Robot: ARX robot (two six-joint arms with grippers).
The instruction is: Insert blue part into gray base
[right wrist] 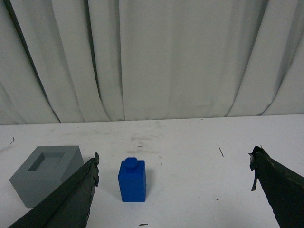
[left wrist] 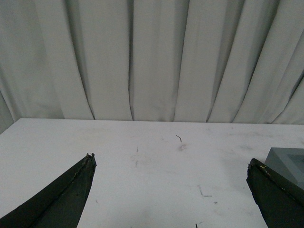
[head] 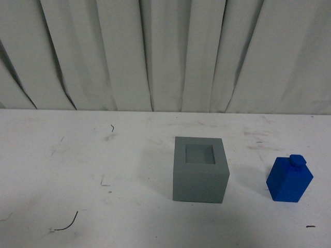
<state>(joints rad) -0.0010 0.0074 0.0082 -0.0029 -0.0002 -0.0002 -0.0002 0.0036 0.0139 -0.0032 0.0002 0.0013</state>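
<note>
Both jaw pairs gape wide and empty — the upright, bright blue matte knobbed block [right wrist: 132,183] stands straight ahead of my right gripper [right wrist: 174,159], out of my left gripper's [left wrist: 171,162] view.

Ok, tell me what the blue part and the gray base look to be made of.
The blue part: probably plastic, matte; even bright blue, no shine. The gray base: likely plastic too, matte; uniform gray, crisp edges, no grain or glint. The look alone cannot settle either.
</note>
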